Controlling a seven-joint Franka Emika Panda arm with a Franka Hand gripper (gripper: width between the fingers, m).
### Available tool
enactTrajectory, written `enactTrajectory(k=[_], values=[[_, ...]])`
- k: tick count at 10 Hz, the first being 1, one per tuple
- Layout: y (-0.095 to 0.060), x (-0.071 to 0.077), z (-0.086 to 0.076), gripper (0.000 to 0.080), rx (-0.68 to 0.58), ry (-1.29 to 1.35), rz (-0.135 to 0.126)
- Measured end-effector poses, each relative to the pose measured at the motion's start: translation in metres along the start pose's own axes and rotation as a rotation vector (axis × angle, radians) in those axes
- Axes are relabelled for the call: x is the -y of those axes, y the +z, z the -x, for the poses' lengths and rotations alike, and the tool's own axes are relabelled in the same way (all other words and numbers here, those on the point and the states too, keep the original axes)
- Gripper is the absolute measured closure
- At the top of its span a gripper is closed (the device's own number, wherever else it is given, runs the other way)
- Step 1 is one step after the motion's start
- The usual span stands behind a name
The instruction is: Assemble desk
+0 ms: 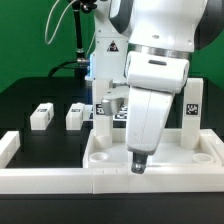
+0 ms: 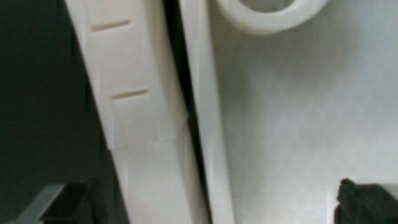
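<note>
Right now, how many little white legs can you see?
4: two legs side by side on the exterior view's left, one upright on its right, by the tray. A tagged piece half hidden by the arm is the fourth.

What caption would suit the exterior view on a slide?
Open end effector down at the white desk panel, a loose leg nearby.

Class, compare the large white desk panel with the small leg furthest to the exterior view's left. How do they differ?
The desk panel is large, flat and tray-like with a raised rim; the leg is a small block. The gripper hangs over the desk panel, while the leg sits apart on the black table. Both are white.
</note>
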State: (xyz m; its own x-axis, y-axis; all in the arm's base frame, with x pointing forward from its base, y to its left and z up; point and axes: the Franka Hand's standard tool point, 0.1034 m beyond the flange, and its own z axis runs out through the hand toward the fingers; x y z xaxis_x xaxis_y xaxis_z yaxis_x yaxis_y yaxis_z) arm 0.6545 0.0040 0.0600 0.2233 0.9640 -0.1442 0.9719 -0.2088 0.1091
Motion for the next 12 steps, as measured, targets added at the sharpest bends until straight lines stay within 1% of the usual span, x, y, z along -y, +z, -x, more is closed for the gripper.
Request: enactTrajectory(k=[1, 2, 3, 4, 5, 9, 10, 11, 12], values=[[-0.029, -0.005, 0.019, 0.0151, 0.013, 0.03, -0.016], [-0.053, -0.013, 0.045, 0.0151, 0.029, 0.066, -0.023], [-0.061, -0.021, 0.061, 0.0151, 0.035, 0.09, -0.01], [-0.055, -0.021, 0.065, 0.0151, 0.038, 0.158, -0.011], [-0.053, -0.02, 0.064, 0.0151, 0.039, 0.213, -0.013], [-0.053, -0.02, 0.065, 0.0151, 0.041, 0.494, -0.008], [-0.057, -0.017, 0.08, 0.0151, 0.016, 0.576, -0.027], [-0.061, -0.009, 0.107, 0.0151, -0.01, 0.693, -0.053], [-0.062, -0.003, 0.13, 0.0151, -0.013, 0.755, -0.066]])
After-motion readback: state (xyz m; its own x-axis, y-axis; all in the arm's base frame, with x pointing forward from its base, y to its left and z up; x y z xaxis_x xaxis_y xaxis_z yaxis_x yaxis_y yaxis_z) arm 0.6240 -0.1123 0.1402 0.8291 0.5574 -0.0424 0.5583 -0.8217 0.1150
